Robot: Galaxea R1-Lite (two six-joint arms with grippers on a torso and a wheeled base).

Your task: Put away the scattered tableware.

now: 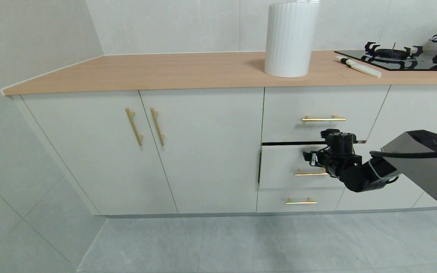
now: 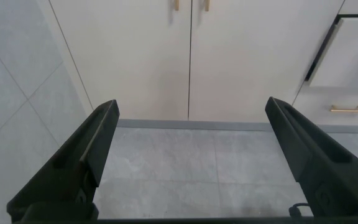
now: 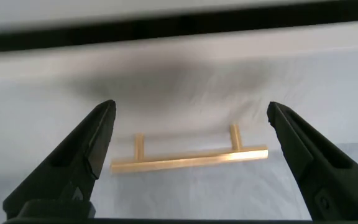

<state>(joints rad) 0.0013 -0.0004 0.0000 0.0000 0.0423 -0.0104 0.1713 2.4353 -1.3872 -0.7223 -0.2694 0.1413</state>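
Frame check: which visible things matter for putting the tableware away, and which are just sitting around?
Job in hand:
right gripper, open before the gold handle of the slightly open middle drawer; cream utensil on the counter.

Lying about:
white ribbed canister; gas hob; cabinet doors; left gripper, open above the floor.

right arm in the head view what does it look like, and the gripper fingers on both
The right arm has a grey angular shell, a rounded black wrist with a pale ring and a black cable over it. The right gripper and left gripper have matte black wedge-shaped fingers.
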